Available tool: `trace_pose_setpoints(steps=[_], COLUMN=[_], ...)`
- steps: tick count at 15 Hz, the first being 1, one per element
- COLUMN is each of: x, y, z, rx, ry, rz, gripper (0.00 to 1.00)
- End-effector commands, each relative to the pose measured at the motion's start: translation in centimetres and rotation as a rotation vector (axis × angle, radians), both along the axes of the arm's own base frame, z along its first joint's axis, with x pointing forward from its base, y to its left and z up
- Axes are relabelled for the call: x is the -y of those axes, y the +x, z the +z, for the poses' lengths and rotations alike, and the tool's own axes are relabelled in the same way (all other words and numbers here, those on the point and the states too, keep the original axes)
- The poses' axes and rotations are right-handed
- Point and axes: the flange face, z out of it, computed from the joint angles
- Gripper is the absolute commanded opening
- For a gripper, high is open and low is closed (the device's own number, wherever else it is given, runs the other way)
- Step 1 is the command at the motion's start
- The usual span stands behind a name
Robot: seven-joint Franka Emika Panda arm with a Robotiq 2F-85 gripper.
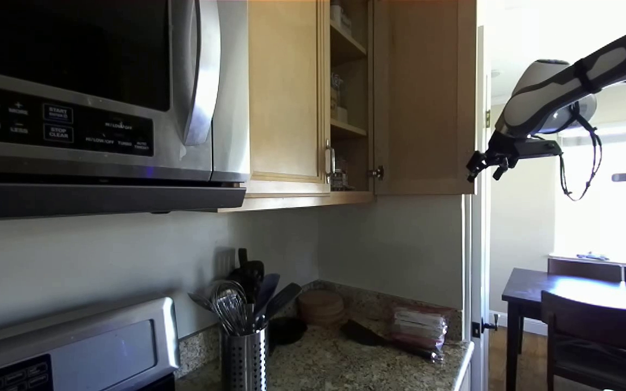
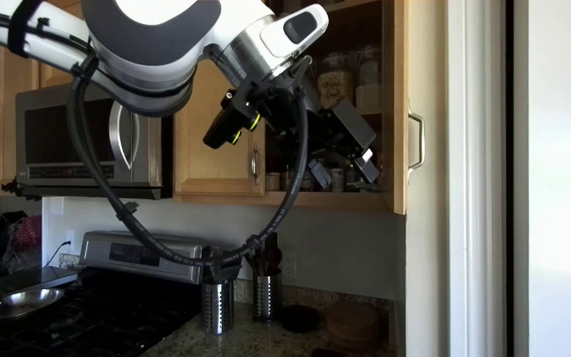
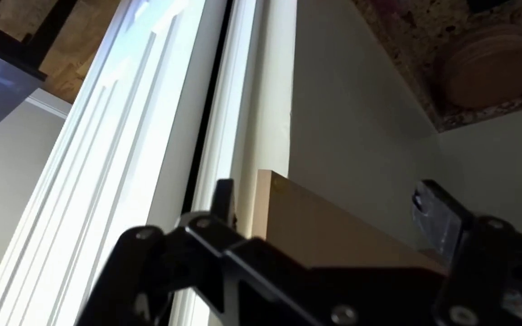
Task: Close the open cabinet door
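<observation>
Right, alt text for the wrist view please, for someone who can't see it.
The black gripper is open, the corner of a light-tan wooden cabinet door showing between its fingers; contact is unclear. A white panelled door slants down the left, and a round brown object sits on the speckled granite counter, top right.

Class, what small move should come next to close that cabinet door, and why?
I'd probably ease the gripper around the free edge of the cabinet door: the door stands open, and the wrist view shows that edge between the spread jaws.
</observation>
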Motion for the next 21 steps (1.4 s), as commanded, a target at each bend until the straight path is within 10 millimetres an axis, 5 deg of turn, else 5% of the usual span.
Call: trace_pose_setpoints(steps=[1, 17, 21], x=[0.6, 3.6, 3.8], y=[0.5, 0.8, 3.2], z=[-0.1, -0.6, -1.7], rx=[0.063, 0.127, 0.164], ry=[-0.048, -0.112, -0.125], rz=[0.068, 0.131, 0.179], gripper=[1.0, 1.0, 1.0])
